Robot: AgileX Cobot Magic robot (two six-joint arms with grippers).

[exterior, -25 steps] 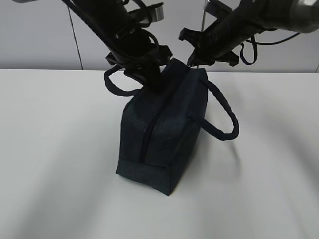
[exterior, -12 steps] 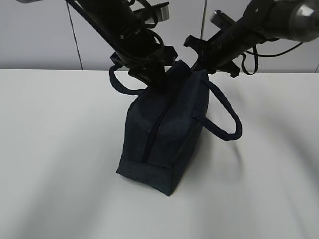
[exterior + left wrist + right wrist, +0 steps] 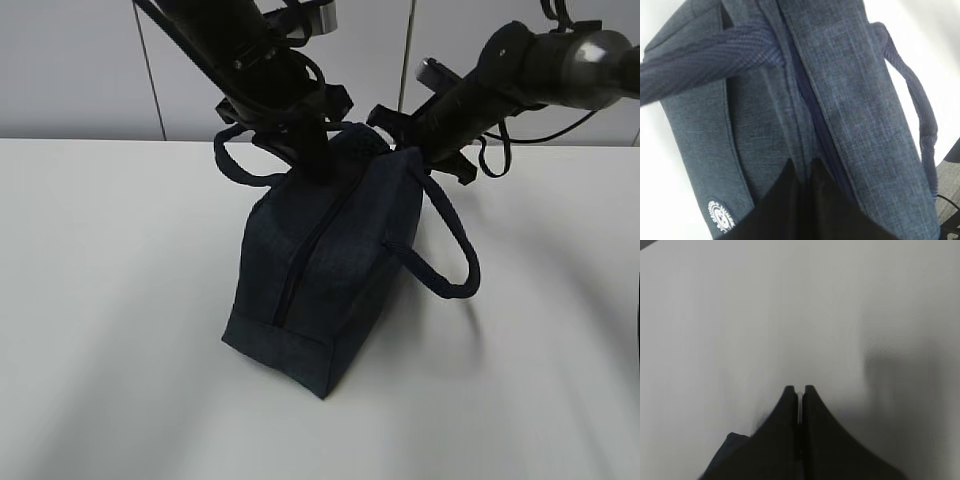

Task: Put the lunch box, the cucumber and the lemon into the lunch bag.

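the boxy dark navy fabric lunch bag (image 3: 320, 265) stands on the white surface (image 3: 110, 300), zipper (image 3: 812, 115) closed. left gripper (image 3: 802, 172) jaws clench at the zipper line; right gripper (image 3: 799, 392) jaws are clenched, contents unclear. pull along the seam while bracing the bag.

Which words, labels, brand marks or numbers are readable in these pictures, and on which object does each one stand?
No text can be read.
Round white emblem on the side panel of the lunch bag, left wrist view: a circular mark, perhaps ringed with lettering, too small and blurred to read.
Exterior and right wrist views: no writing visible.
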